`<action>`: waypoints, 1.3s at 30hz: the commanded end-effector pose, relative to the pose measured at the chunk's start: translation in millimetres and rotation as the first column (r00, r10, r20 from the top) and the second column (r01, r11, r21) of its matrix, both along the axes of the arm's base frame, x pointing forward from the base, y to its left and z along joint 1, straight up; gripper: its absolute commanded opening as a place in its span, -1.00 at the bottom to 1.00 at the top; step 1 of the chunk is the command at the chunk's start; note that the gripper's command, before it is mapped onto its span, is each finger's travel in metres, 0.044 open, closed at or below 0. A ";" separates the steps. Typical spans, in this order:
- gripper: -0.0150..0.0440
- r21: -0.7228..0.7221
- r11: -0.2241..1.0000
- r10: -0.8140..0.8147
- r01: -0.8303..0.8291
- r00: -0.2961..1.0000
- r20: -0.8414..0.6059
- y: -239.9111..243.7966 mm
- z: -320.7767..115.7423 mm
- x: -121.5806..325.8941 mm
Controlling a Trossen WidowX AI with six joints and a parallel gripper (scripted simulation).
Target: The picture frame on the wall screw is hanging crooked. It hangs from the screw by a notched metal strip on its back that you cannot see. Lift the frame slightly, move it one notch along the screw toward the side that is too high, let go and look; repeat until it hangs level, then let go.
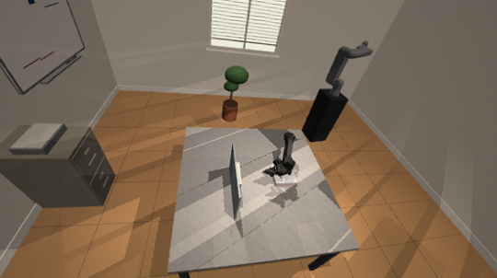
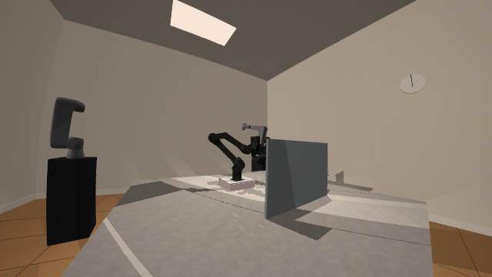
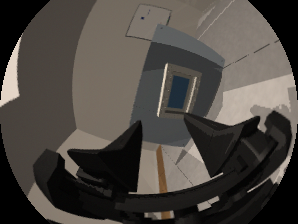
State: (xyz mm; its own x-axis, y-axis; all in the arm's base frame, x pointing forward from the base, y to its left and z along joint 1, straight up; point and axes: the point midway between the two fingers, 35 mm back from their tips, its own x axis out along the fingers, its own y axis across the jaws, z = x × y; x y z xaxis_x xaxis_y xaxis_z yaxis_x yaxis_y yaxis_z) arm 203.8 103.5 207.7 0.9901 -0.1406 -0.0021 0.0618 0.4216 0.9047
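My claw (image 1: 268, 172) (image 3: 162, 119) is spread, its two dark fingers well apart with nothing pinched between them, and it points at the panel (image 1: 234, 181) (image 2: 297, 177) (image 3: 150, 90) that stands upright on the table (image 1: 205, 245) (image 2: 184, 238). The frame (image 1: 238, 173) (image 3: 197, 85) hangs on the side of the panel that faces me, pale-bordered around a dark blue middle. From my wrist I see it beyond my fingertips, between them and a little toward the right one in that view; from above, a gap parts me from it. My wrist view is tilted, so I cannot tell how far off level it hangs. My arm (image 1: 289, 150) (image 2: 224, 148) rises from a pale base (image 1: 292, 181) (image 2: 237, 185) on the same table, bent at the elbow.
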 end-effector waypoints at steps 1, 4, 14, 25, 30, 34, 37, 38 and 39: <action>0.39 -0.004 1.000 -0.004 0.004 1.000 -0.001 -0.7 -0.1 -0.2; 0.39 -0.004 1.000 -0.004 0.004 1.000 -0.001 -0.7 -0.1 -0.2; 0.39 0.020 1.000 0.000 0.000 1.000 0.003 0.0 -2.7 4.6; 0.39 0.292 0.956 -0.011 -0.003 0.999 0.048 -22.4 -35.2 59.8; 0.39 0.292 0.956 -0.011 -0.003 0.999 0.048 -22.4 -35.2 59.8; 0.39 0.292 0.956 -0.011 -0.003 0.999 0.048 -19.1 -35.0 64.7; 0.39 0.292 0.956 -0.011 -0.003 0.999 0.048 -16.7 -35.1 68.1; 0.39 0.292 0.956 -0.011 -0.003 0.999 0.048 -16.7 -35.1 68.1; 0.39 0.292 0.956 -0.011 -0.003 0.999 0.048 -16.7 -35.1 68.1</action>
State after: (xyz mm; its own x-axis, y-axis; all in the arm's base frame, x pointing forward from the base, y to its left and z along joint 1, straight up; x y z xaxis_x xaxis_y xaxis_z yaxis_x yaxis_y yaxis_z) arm 269.7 84.7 170.3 0.9889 -0.1488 -0.0013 0.0234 0.1474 0.9888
